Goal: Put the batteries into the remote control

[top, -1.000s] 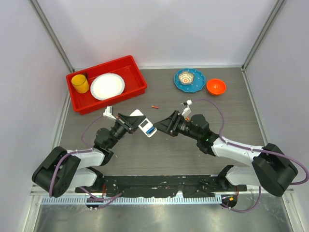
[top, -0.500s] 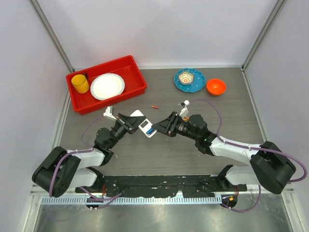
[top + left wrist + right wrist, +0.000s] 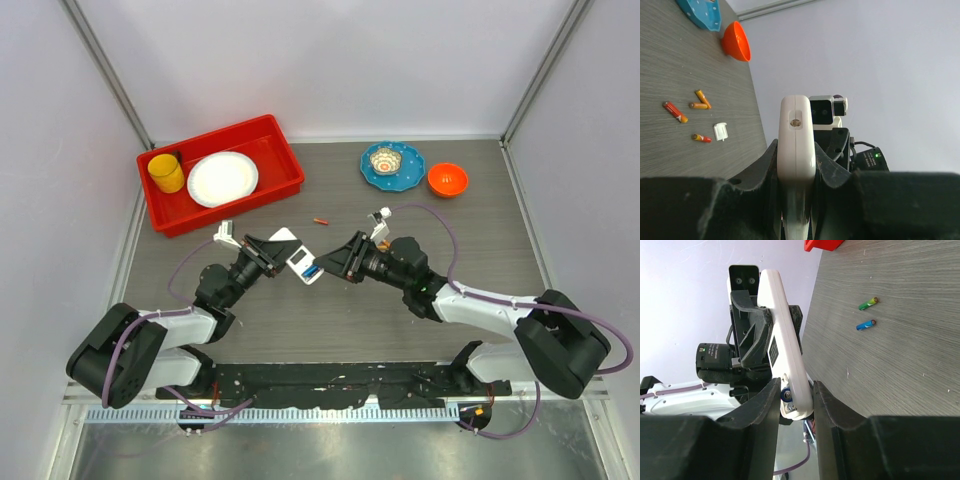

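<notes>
A grey wood-grain surface (image 3: 330,330) sits boxed in by pale walls, with a red tray (image 3: 292,172) at the left rear. My left pincer (image 3: 283,255) is clenched on the remote control (image 3: 304,264) and holds it off the surface near the middle, edge-on to its own camera. A blue battery (image 3: 786,394) shows at the remote's lower end; I cannot tell whether it is seated. My right pincer (image 3: 330,266) straddles that end, its fingers (image 3: 771,405) so close to the casing that I cannot tell grip from mere flanking. I want the left clamp firm and a square press on the battery, without twisting. Spare batteries (image 3: 868,303) lie loose on the surface, and an orange bowl (image 3: 447,179) stands at the right rear.
</notes>
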`<action>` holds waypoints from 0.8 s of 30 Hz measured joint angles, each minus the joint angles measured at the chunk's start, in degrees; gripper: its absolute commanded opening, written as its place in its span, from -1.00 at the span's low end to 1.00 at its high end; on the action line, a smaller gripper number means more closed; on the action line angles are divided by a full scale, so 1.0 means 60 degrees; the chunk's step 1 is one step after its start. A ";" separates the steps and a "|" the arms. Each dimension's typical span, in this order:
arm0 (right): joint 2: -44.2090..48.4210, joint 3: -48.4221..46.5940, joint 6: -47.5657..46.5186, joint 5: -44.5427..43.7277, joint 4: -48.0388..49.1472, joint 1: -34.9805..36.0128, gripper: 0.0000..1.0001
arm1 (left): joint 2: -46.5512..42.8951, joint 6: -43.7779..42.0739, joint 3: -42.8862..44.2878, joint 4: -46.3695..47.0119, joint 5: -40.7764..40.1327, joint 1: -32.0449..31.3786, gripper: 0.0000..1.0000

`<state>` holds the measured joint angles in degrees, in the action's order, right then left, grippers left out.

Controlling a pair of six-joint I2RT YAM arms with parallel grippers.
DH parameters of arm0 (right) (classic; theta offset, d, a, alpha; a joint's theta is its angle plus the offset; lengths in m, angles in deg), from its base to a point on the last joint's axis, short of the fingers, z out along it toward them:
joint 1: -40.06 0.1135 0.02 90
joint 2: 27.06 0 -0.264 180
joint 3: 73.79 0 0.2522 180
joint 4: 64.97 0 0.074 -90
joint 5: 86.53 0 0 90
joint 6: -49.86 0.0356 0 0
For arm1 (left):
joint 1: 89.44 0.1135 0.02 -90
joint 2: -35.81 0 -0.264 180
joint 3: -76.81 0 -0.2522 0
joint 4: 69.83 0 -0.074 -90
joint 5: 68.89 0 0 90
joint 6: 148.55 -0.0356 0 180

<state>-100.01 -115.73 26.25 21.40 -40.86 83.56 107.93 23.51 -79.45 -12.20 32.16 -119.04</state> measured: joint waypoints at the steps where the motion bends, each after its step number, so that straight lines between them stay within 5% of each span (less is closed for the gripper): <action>1: -0.0033 0.0000 0.0000 -0.0018 0.0022 0.0011 -0.46 | 0.0000 -0.0004 0.0000 -0.0015 -0.0015 0.0000 -0.99; 24: -0.0350 -0.0980 -0.1024 -0.0718 -0.1453 0.0488 -0.99 | -0.0011 -0.0044 -0.0004 -0.0178 -0.0361 0.0142 -1.00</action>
<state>-102.10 -121.61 20.11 17.10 -49.59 86.49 107.87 23.25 -79.47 -13.27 29.99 -118.19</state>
